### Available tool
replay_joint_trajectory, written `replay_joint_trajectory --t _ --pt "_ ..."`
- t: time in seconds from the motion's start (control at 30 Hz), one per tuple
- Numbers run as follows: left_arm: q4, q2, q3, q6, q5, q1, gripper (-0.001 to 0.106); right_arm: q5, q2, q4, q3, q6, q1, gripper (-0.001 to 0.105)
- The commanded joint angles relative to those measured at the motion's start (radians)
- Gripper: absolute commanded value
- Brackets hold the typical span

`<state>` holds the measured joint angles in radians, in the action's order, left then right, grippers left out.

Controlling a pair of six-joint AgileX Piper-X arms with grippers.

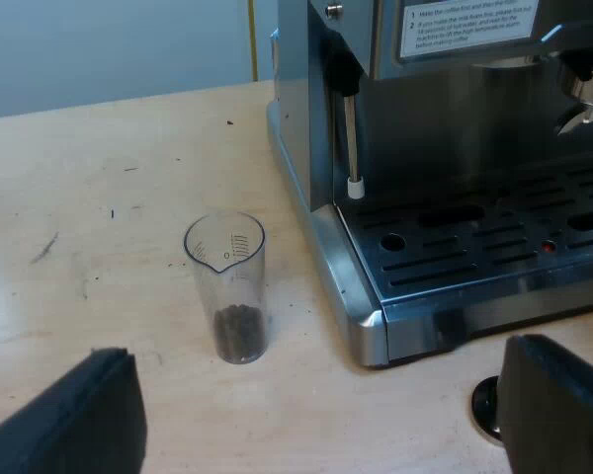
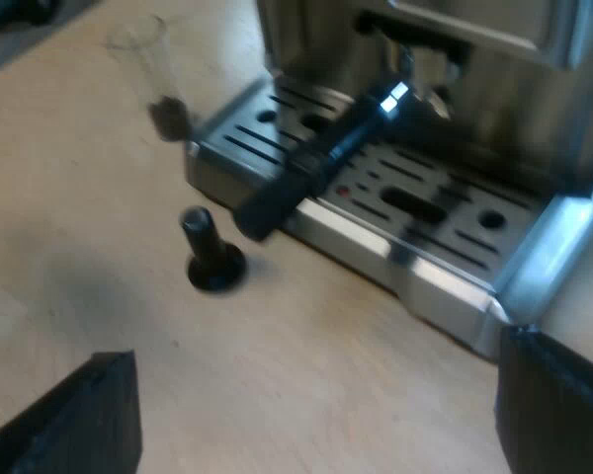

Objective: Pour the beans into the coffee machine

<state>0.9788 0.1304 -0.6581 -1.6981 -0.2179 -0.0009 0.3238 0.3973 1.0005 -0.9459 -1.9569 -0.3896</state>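
A clear measuring glass (image 1: 227, 286) stands upright on the wooden table beside the espresso machine (image 1: 445, 109), with dark beans in its bottom. My left gripper (image 1: 321, 425) is open, low over the table, a short way from the glass, with nothing between its fingers (image 1: 84, 415). In the right wrist view my right gripper (image 2: 316, 425) is also open and holds nothing, facing the machine's drip tray (image 2: 395, 247). The measuring glass (image 2: 156, 74) stands farther off by the tray's corner.
The holder's dark handle (image 2: 311, 173) sticks out from the machine's front over the drip tray. A tamper with a black knob (image 2: 212, 255) stands on the table near the tray's edge. A steam wand (image 1: 351, 138) hangs at the machine's corner.
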Motion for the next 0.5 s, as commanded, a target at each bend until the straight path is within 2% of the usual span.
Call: replay_joint_trajectory --t 0.03,0.13,0.5 --pt "-0.015 0.002 -0.008 0.002 0.006 -0.001 0.084 0.062 0.047 -0.100 -0.011 -0.015 -0.025 0.078" --pt "-0.034 0.002 0.012 0.022 0.021 -0.001 0.084 0.088 0.086 -0.141 -0.011 -0.015 -0.057 0.078" --pt "-0.099 0.002 0.105 0.022 0.021 -0.001 0.084 0.101 0.216 -0.253 -0.011 -0.015 -0.221 0.078"
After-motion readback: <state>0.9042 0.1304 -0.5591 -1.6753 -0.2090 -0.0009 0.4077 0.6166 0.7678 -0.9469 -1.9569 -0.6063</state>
